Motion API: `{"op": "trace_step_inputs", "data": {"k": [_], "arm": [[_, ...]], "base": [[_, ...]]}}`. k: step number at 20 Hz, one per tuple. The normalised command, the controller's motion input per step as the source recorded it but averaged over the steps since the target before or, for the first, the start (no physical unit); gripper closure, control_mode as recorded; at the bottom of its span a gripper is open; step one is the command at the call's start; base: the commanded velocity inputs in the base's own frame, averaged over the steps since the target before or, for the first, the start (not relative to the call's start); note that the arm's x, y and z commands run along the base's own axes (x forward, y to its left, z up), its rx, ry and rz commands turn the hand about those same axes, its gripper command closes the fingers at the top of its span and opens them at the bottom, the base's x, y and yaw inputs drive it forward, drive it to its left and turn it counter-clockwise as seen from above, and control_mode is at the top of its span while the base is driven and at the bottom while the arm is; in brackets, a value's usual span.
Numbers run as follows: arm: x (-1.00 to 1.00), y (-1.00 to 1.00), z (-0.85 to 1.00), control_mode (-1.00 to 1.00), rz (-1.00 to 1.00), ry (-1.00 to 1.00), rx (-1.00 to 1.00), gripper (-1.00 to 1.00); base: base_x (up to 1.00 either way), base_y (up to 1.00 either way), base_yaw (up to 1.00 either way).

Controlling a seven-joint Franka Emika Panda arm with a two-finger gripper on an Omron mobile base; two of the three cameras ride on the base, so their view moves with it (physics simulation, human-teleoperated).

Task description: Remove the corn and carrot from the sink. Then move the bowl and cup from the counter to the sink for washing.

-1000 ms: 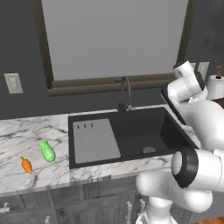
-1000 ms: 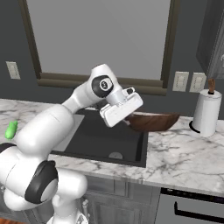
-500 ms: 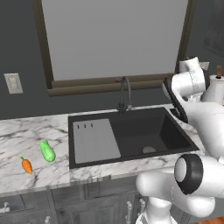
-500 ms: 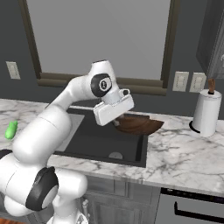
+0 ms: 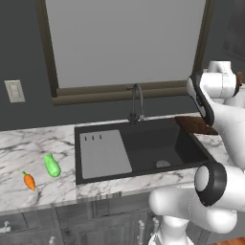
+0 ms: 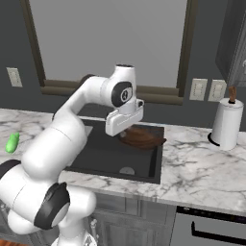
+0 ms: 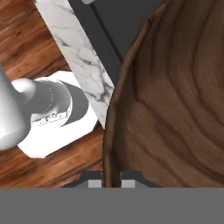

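Writing: no brand, label or readable lettering on any thing in the three views.
Landmark: the sink (image 5: 143, 148), a black recessed basin with a grey drainboard panel (image 5: 103, 155) at its left end and a dark curved faucet (image 5: 136, 103) behind it.
Jaws (image 7: 112, 180): closed onto the rim of the bowl (image 7: 175, 100); in the hand view the wooden edge runs down between the two dark tips, one on each side of it.
Bowl: held up off the desk at the sink's right end, partly over the basin's right rim; in the right base view it (image 6: 142, 138) hangs below the white hand, in the left base view it (image 5: 196, 125) shows as a brown edge beside the arm.
Corn (image 5: 52, 165): on the desk (image 5: 28, 148) left of the sink, outside the basin, well clear of the drainboard.
Carrot (image 5: 29, 181): on the desk further left of the sink than the corn, and nearer the front edge.
Cup: cannot be made out.
Left base view alone: carrot, drainboard and a wall outlet (image 5: 14, 91) left of the sink.
Right base view alone: a paper towel roll (image 6: 226, 124) well right of the sink, two wall switches (image 6: 207, 90) above it, and the corn (image 6: 12, 142) as a green spot left of the sink.
Hand view alone: the bowl's wood grain close up, and a wood floor (image 7: 26, 26) beyond the desk edge.
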Motion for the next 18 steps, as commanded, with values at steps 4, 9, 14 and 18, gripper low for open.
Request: {"op": "trace_step_inputs", "data": {"k": [4, 9, 14, 18], "arm": [[0.0, 0.09, -0.06, -1.0, 0.12, -0.01, 0.18, 1.0], [0.04, 0.01, -0.02, -1.0, 0.13, -0.13, 0.04, 1.0], [0.0, 0.0, -0.04, -1.0, 0.17, -0.19, 0.0, 1.0], [0.0, 0.07, -0.08, -1.0, 0.23, -0.09, 0.0, 1.0]], "base": [[0.0, 0.0, 0.0], [0.0, 0.0, 0.0], [0.0, 0.0, 0.0], [0.0, 0.0, 0.0]]}}
